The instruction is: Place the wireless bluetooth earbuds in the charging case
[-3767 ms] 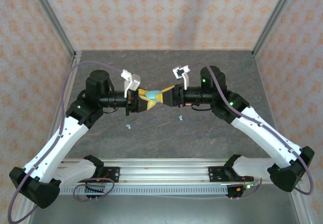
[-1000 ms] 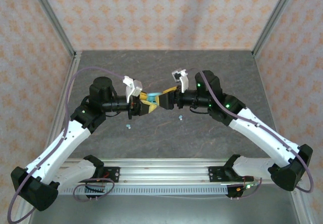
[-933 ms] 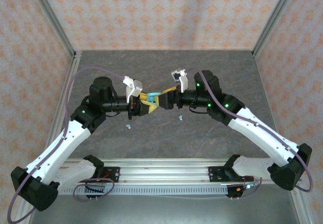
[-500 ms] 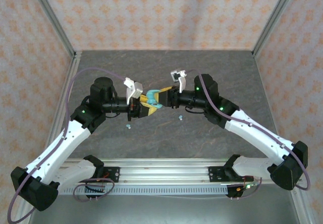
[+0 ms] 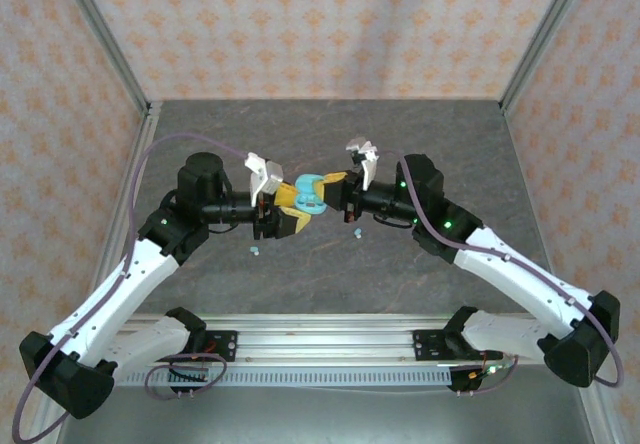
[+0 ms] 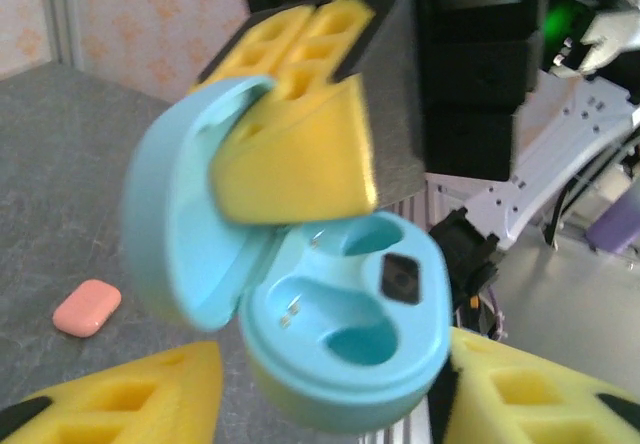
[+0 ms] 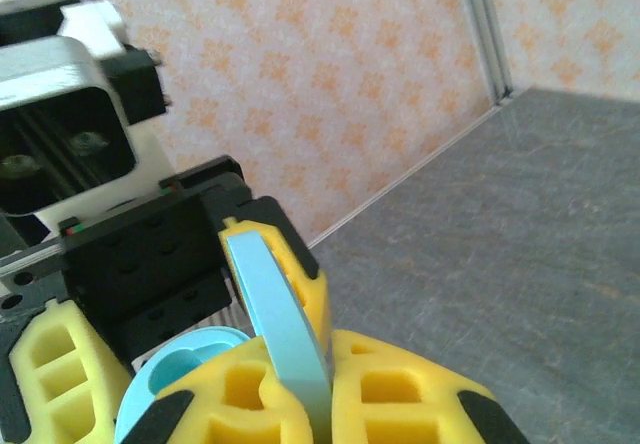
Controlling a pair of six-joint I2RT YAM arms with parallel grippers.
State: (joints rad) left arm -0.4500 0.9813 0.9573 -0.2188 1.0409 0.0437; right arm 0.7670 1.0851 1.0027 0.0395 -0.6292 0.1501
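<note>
The light blue charging case [image 5: 308, 192] hangs in the air between both grippers with its lid swung open. My right gripper [image 7: 320, 404] is shut on the thin lid [image 7: 275, 309]; from the left wrist its yellow fingers [image 6: 295, 159] pinch that lid [image 6: 170, 234]. The base [image 6: 350, 329] shows two empty wells. It sits between the parted fingers of my left gripper [image 6: 330, 369], with a gap on the left side. Two tiny light blue earbuds lie on the table, one [image 5: 255, 251] under the left arm and one [image 5: 357, 234] below the right gripper [image 5: 337, 184].
A small salmon-red case [image 6: 87, 307] lies on the grey table [image 5: 330, 134] below the held case. Patterned walls with metal posts close in the back and sides. The aluminium rail [image 5: 320, 349] with both arm bases runs along the near edge.
My right gripper has closed on the case's lid and its wrist has turned. My left gripper's fingers have spread apart. The lid now stands open.
</note>
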